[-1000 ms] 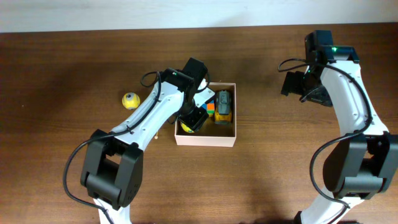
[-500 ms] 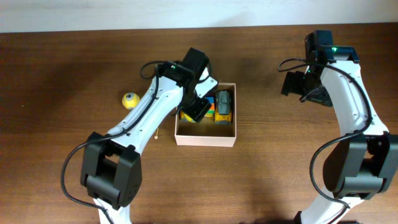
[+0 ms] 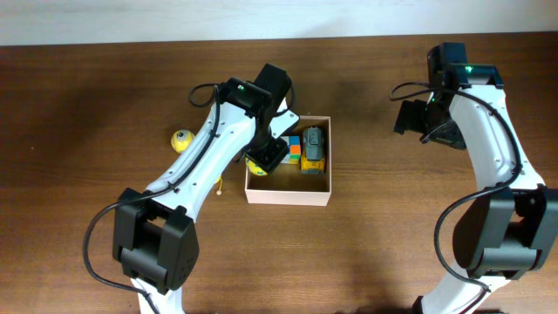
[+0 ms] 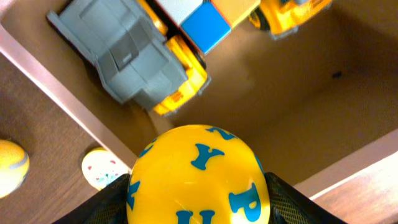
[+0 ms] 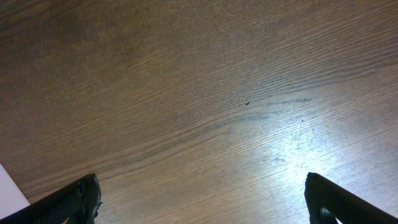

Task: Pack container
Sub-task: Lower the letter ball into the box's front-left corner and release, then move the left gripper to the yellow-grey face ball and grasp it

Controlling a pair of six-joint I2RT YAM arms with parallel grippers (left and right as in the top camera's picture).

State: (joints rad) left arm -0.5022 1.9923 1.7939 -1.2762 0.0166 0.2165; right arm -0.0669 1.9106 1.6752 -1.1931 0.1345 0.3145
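Mid-bench, beside left arm: container (image 3: 288, 195), open top, white walls, tan card inside. Holds truck (image 3: 314, 148) and blocks (image 3: 294, 148) at far side; near half of floor bare.

Left end effector (image 3: 268, 157) above container's left side, roughly half open, clamped on yellow lettered ball (image 4: 199, 174). Right end effector (image 3: 414, 118) spread wide, empty, over bare bench well apart from container.

Small ball (image 3: 180, 139) loose on bench, left of container.

Container prob. light and thin-walled: likely to slide if bumped, walls likely to flex if pinched mid-span. If moving it, pinch over rim near a corner, where stiffest; otherwise brace a wall w/ free arm.
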